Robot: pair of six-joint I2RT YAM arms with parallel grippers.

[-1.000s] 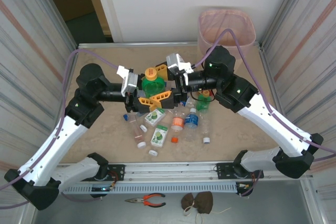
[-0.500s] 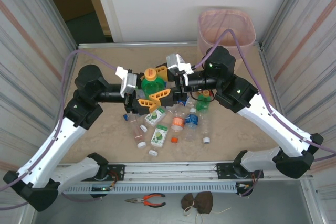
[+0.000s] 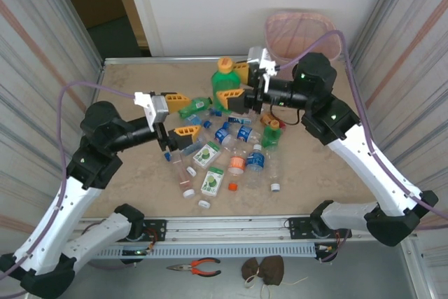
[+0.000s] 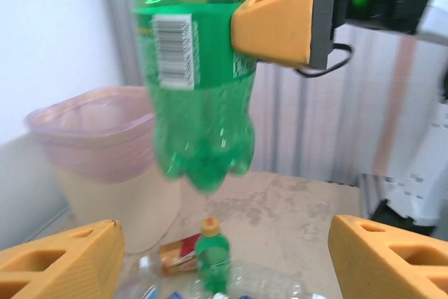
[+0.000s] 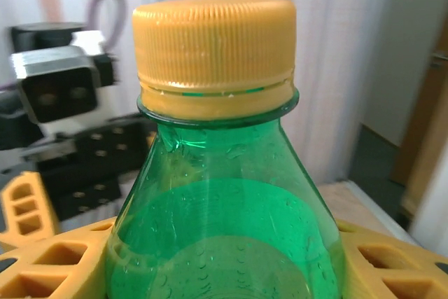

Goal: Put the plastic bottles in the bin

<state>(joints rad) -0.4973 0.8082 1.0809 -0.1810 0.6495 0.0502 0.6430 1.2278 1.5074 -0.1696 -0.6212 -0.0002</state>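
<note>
Littering tan bench (image 3: 140, 89): plastic bottles (image 3: 234, 155); pink-lined bin (image 3: 280, 36) far-right corner; right end effector (image 3: 231, 83) pinching green bottle (image 3: 223, 76), left end effector (image 3: 183, 113) spread

The beige speckled table (image 3: 133, 85) carries a cluster of small plastic bottles (image 3: 236, 164) lying around its middle, with loose caps (image 3: 276, 187) among them. The bin (image 3: 294, 33) stands at its far right corner.

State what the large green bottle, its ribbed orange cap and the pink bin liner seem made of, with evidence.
Large green bottle: glossy translucent plastic, light passes through.
Ribbed orange cap: opaque matte plastic, moulded ridges.
Pink bin liner: thin translucent film, probably plastic, draped over rim.
</note>
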